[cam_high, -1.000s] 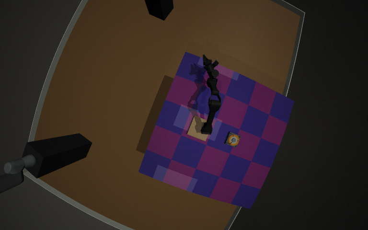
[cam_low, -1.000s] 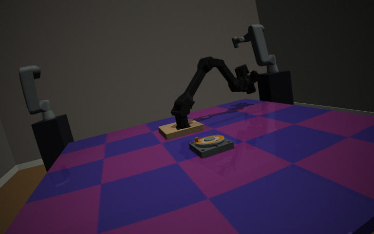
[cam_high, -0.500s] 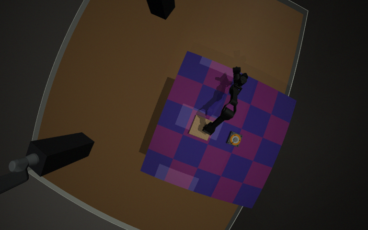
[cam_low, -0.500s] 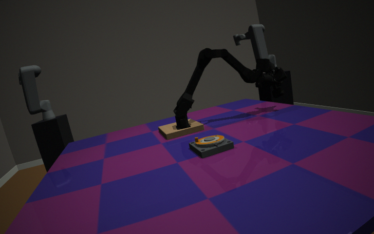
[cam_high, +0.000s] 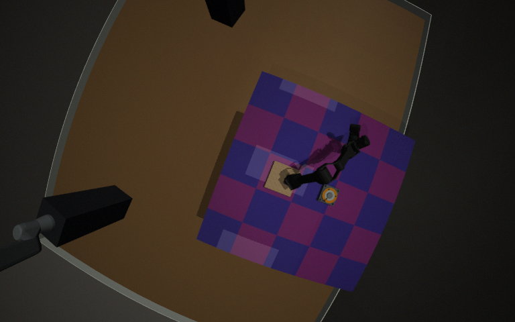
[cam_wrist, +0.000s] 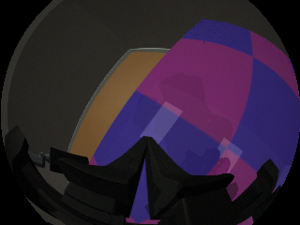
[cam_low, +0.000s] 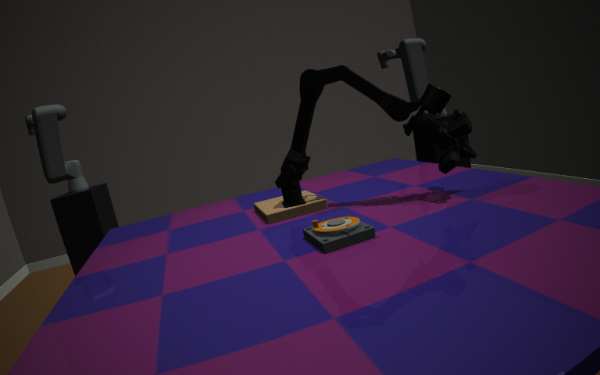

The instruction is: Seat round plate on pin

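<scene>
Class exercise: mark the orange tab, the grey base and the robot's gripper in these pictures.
orange tab (cam_low: 315, 223): exterior view, on the upright stub at the plate's left edge.
grey base (cam_low: 349, 240): exterior view, on its front wall.
gripper (cam_wrist: 148, 183): wrist view, between the shut fingertips.

place: robot test lab | evidence: checkered table (cam_low: 248, 283), grey robot arms on black pedestals (cam_low: 83, 221), bare grey walls
</scene>
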Controlling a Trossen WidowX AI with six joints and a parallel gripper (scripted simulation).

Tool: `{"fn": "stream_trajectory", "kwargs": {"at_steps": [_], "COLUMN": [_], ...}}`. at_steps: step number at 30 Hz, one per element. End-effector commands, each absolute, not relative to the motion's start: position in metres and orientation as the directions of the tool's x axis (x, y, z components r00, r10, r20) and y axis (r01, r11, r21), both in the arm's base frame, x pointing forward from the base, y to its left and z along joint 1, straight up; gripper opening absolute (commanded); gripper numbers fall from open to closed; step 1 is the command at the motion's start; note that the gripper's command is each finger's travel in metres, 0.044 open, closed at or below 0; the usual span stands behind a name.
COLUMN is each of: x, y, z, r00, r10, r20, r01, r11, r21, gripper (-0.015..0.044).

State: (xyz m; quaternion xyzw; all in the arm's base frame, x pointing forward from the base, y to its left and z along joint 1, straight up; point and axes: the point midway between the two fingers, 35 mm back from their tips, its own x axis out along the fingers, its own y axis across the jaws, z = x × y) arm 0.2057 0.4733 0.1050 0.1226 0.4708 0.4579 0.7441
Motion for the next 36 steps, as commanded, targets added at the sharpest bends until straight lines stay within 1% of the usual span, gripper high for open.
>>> {"fn": "stream_trajectory", "kwargs": {"at_steps": [1,3,6,8,9,11,14,17,18,20,25,28,36], "x": [0.255,0.265,0.301,0.315,0.321,0.325,0.332,0.327,0.326,0.32,0.277,0.267,0.268], "y": [0.417,0.403,0.34,0.305,0.285,0.269,0.202,0.14,0.136,0.108,0.019,0.011,0.011], "z": [0.093,0.092,0.088,0.086,0.086,0.085,0.085,0.087,0.087,0.088,0.098,0.1,0.089], "r00": [0.242,0.258,0.308,0.32,0.322,0.322,0.3,0.248,0.244,0.21,0.045,0.019,0.019], "r10": [0.682,0.656,0.537,0.47,0.432,0.403,0.28,0.175,0.169,0.125,0.013,0.005,0.005], "r20": [-0.69,-0.709,-0.786,-0.823,-0.842,-0.857,-0.912,-0.953,-0.955,-0.97,-0.999,-1.0,-1.0], "r01": [-0.526,-0.514,-0.455,-0.42,-0.4,-0.385,-0.319,-0.261,-0.258,-0.234,-0.16,-0.152,-0.152], "r11": [0.69,0.715,0.808,0.849,0.868,0.883,0.931,0.959,0.961,0.969,0.987,0.988,0.988], "r21": [0.497,0.474,0.374,0.321,0.293,0.27,0.181,0.108,0.104,0.075,0.006,0.002,0.002], "gripper": [0.0,0.0,0.0,0.0,0.0,0.0,0.0,0.0,0.0,0.0,0.0,0.0,0.0]}}
